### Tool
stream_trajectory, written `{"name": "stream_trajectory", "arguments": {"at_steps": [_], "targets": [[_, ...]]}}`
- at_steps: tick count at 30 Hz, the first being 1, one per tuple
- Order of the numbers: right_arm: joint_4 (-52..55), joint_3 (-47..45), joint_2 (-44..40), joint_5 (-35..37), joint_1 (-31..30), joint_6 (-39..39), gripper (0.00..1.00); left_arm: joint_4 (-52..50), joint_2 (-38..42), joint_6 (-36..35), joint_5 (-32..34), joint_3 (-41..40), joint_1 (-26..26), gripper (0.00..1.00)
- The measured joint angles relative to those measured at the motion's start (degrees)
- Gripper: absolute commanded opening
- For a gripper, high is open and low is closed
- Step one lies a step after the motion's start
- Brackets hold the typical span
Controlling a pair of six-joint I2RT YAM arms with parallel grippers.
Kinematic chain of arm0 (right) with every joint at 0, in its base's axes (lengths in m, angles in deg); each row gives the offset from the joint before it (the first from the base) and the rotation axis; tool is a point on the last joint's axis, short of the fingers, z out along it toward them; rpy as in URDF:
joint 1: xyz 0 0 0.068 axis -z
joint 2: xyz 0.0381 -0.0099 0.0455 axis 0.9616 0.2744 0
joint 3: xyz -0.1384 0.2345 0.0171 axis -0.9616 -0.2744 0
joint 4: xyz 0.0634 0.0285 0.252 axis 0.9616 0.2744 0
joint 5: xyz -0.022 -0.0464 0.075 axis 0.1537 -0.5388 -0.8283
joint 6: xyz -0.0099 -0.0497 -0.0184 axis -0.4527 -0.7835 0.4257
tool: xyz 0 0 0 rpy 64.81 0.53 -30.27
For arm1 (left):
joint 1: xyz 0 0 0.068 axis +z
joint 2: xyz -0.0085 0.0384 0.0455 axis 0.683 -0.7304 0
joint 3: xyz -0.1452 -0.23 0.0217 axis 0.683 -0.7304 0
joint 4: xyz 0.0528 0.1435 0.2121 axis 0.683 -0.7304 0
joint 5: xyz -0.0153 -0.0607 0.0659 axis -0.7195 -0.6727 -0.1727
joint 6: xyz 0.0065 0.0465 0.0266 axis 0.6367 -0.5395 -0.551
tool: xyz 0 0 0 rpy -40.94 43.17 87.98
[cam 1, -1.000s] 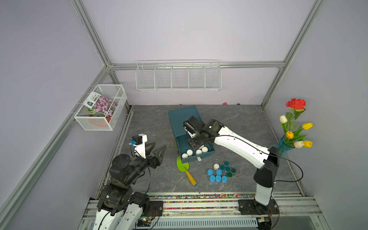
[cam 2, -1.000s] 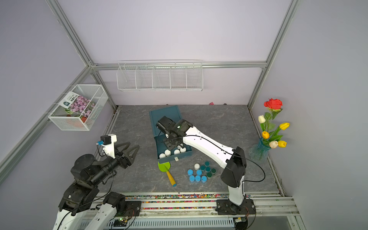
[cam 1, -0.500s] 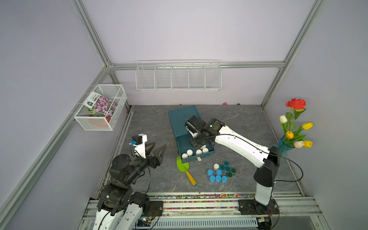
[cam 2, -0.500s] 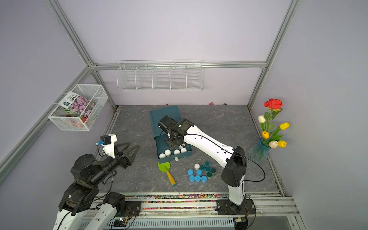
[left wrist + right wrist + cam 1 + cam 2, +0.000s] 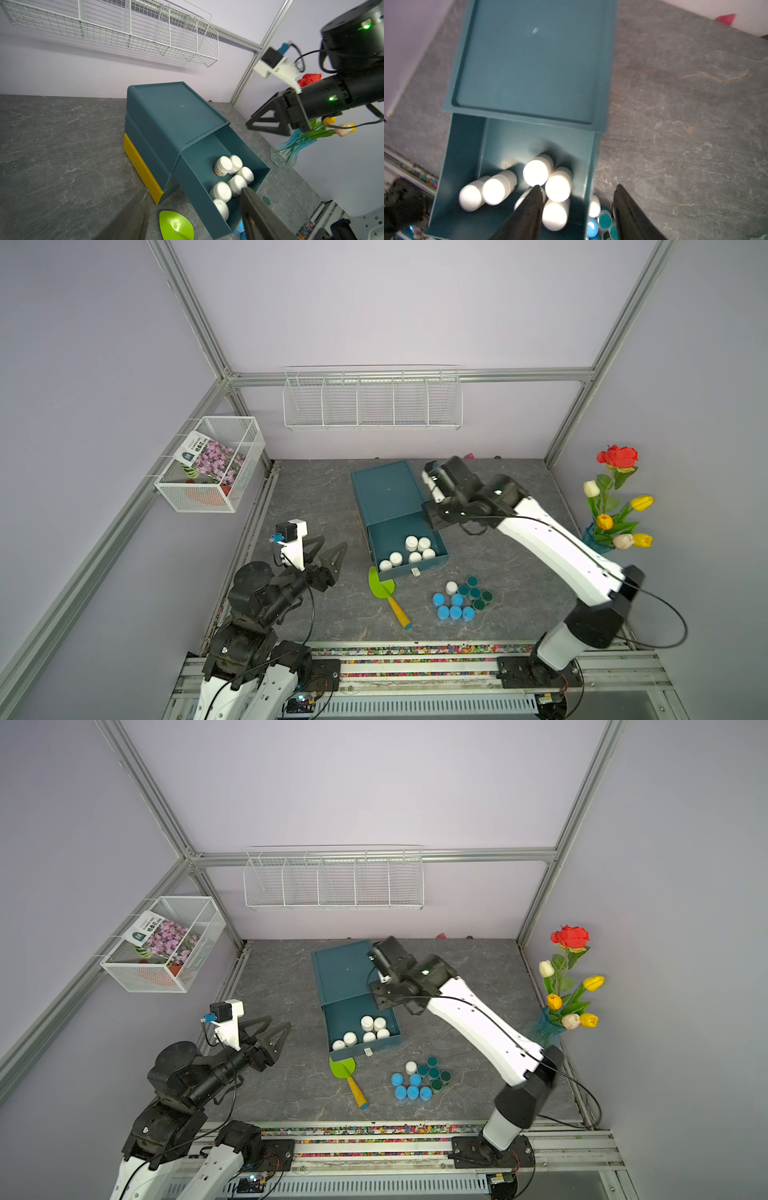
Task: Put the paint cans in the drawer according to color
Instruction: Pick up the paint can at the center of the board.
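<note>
Only the left wrist view shows the yellow plastic tier (image 5: 141,167) beneath the teal cabinet (image 5: 176,108). Left gripper (image 5: 333,542), right gripper (image 5: 577,186): jaws spread, empty.

This is a robot test cell in a lab. The space is closed in by plain lilac walls (image 5: 374,302) set in aluminium framing (image 5: 187,315). A left arm (image 5: 266,597) and a right arm (image 5: 552,547) are bolted to a metal rail (image 5: 415,659) along the edge of a grey stone-patterned table (image 5: 316,497). Cables (image 5: 665,626) are left exposed. A wire rack (image 5: 372,400) and a wire basket (image 5: 210,466) are hung on the walls, and a vase of flowers (image 5: 615,506) is stood at one side.
</note>
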Motion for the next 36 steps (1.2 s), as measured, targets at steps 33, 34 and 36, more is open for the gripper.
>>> {"name": "stream_trajectory", "arguments": {"at_steps": [33, 34, 36], "targets": [[-19.56, -43.52, 1.29, -21.55, 7.21, -1.18, 0.63, -0.04, -0.15, 0.00, 0.00, 0.00, 0.00, 0.71], [-19.67, -43.52, 1.55, -21.42, 6.95, -1.46, 0.62, -0.04, -0.15, 0.00, 0.00, 0.00, 0.00, 0.71], [-19.76, -43.52, 2.40, -21.20, 6.29, -1.95, 0.61, -0.04, -0.15, 0.00, 0.00, 0.00, 0.00, 0.71]]}}
